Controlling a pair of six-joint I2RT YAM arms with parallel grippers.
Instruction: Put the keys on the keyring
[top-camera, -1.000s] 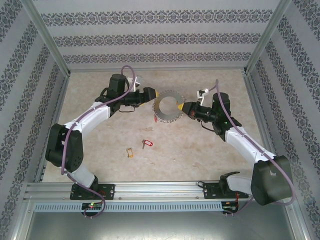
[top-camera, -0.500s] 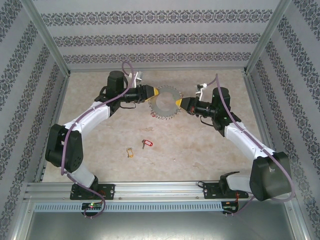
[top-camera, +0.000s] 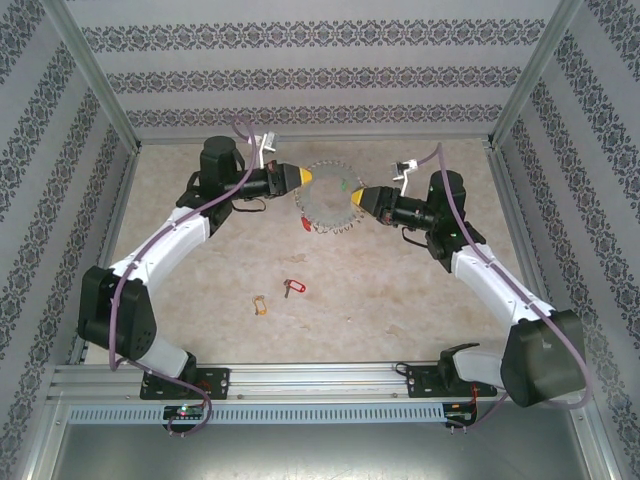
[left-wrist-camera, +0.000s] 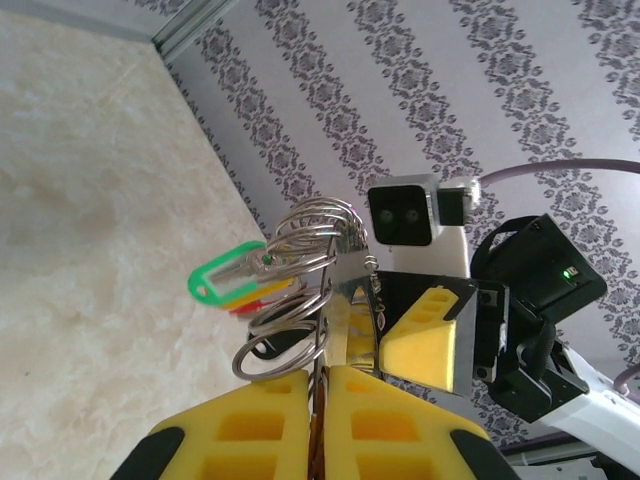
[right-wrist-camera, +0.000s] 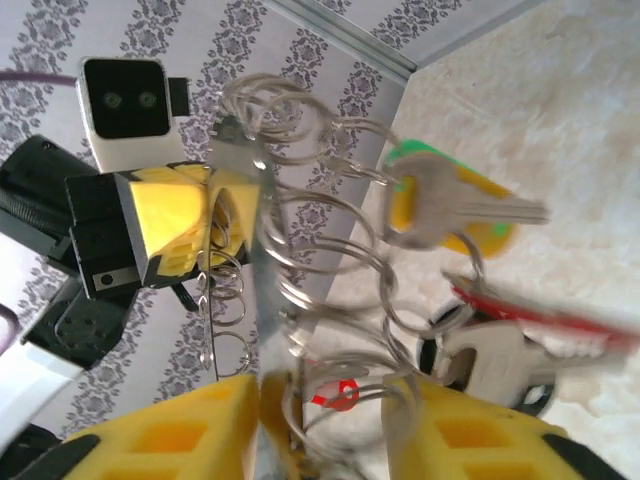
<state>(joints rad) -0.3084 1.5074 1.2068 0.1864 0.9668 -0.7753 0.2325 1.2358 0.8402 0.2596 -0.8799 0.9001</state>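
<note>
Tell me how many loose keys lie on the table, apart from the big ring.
2. The red-tagged key lies on the table near its middle; the tan-tagged key lies just left of it. Both lie apart from the keyring. Others may be hidden.

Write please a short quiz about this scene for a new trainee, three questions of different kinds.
1. True or false: the left gripper is shut on the keyring.
2. Fill in: the right gripper stands ___ (open or shut).
3. Where do the red-tagged key and the tan-tagged key lie? A) on the table B) on the keyring C) in the right gripper.
Key: 1 true; 2 open; 3 A.
</note>
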